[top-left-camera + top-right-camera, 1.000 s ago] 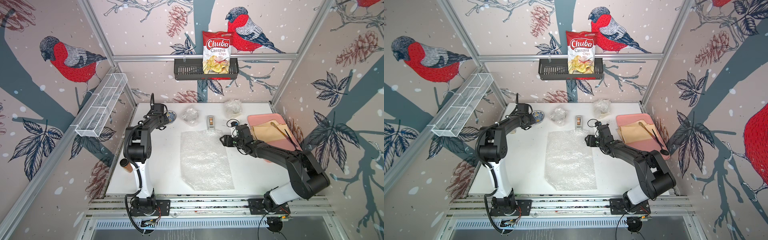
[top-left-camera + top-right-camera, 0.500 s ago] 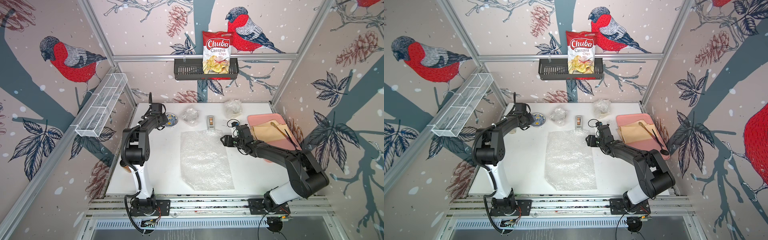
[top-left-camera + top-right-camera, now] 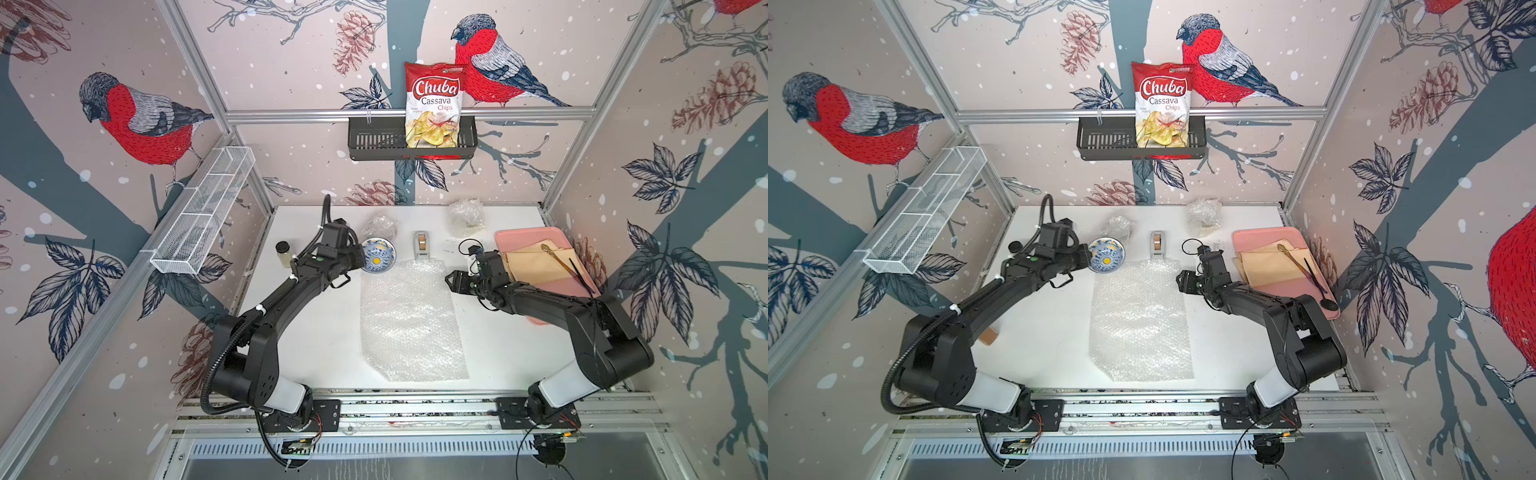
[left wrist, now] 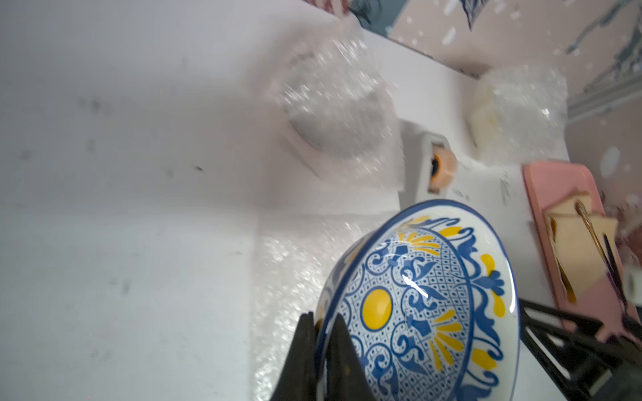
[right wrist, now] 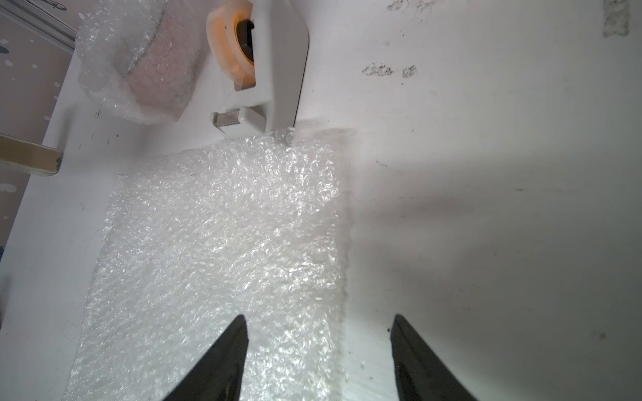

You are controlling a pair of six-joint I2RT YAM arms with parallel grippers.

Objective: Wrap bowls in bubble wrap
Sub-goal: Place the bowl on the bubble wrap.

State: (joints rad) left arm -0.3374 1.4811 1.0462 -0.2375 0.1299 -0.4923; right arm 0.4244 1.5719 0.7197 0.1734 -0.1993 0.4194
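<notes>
The left claw (image 4: 321,324) is closed tight on the rim of the blue-and-yellow bowl (image 4: 417,295), one finger inside the rim and one outside. The bowl sits tilted in that grip, its patterned inside open to the wrist camera. In both top views the left claw (image 3: 362,261) and bowl (image 3: 379,259) are at the far left corner of the bubble wrap (image 3: 409,320). Whether the bowl touches the counter (image 3: 316,332) I cannot tell.

The right claw (image 5: 318,317) is wide open and holds nothing. One finger hangs over the bubble wrap (image 5: 225,243) and the other over bare counter, astride the sheet's right edge. In a top view the right claw (image 3: 1179,282) is at the right edge of the sheet, toward its far end.

The sheet lies flat in the middle of the counter, long side running near to far. A white tape dispenser (image 3: 422,245) stands just beyond its far edge. Further back are two bundles of bubble wrap, one (image 3: 380,226) to the far left of the dispenser and one (image 3: 466,216) to its far right near the back wall.

At the far right lies a pink tray (image 3: 532,231) holding tan paper (image 3: 536,264) and a spoon (image 3: 557,257). A small jar (image 3: 283,253) with a black lid stands left of the left claw. A bag of chips (image 3: 434,104) stands in a black basket (image 3: 374,141) on the back wall.
</notes>
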